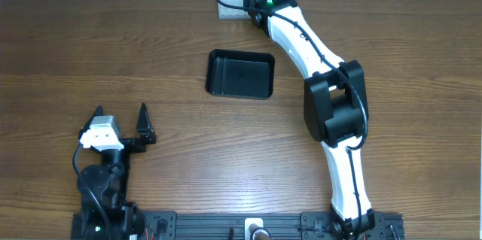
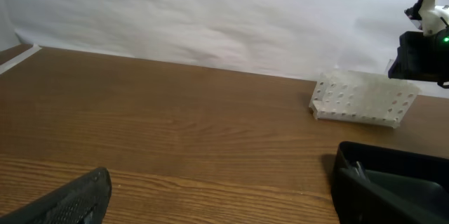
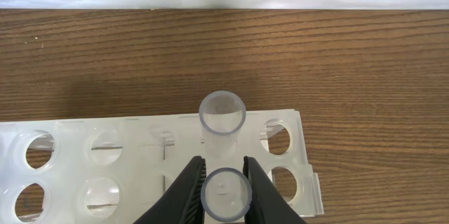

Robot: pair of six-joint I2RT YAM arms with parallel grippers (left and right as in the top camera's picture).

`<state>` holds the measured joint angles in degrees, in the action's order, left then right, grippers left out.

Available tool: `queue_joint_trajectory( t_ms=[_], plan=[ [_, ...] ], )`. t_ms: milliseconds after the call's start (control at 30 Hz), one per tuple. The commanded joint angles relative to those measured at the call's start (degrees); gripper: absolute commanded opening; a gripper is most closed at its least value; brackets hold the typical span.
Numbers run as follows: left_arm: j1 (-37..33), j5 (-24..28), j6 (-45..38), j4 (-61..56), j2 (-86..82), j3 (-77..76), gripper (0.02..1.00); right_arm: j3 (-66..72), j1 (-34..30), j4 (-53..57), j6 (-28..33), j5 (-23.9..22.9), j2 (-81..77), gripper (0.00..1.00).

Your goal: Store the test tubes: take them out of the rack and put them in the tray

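The right hand (image 3: 224, 179) is clenched on a clear, round-mouthed test tube (image 3: 226, 194) at the translucent white rack (image 3: 140, 140). A second tube (image 3: 222, 114), equally clear, stands upright in the rack just beside it. The left hand (image 1: 121, 110) lies released on the bench (image 1: 113, 37), well apart from the black tray (image 1: 212, 74).

I find no writing, label, number or sign that I can read on the rack (image 1: 232, 3), the tray (image 1: 241, 78) or the counter (image 1: 113, 44).
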<state>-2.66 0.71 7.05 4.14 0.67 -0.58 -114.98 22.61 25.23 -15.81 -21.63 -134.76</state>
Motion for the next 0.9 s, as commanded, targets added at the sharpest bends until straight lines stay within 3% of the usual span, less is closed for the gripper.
queue_joint_trajectory(
  t_ms=[33, 900],
  plan=[
    [-0.04, 0.79, -0.85, 0.24, -0.48, 0.26, 0.998, -1.57, 0.85, -0.22, 0.22, -0.63, -1.05, 0.178],
    [-0.04, 0.79, -0.85, 0.26, -0.48, 0.26, 0.998, -1.6, 2.62, -2.69, 1.33, 0.94, -1.05, 0.169]
  ],
)
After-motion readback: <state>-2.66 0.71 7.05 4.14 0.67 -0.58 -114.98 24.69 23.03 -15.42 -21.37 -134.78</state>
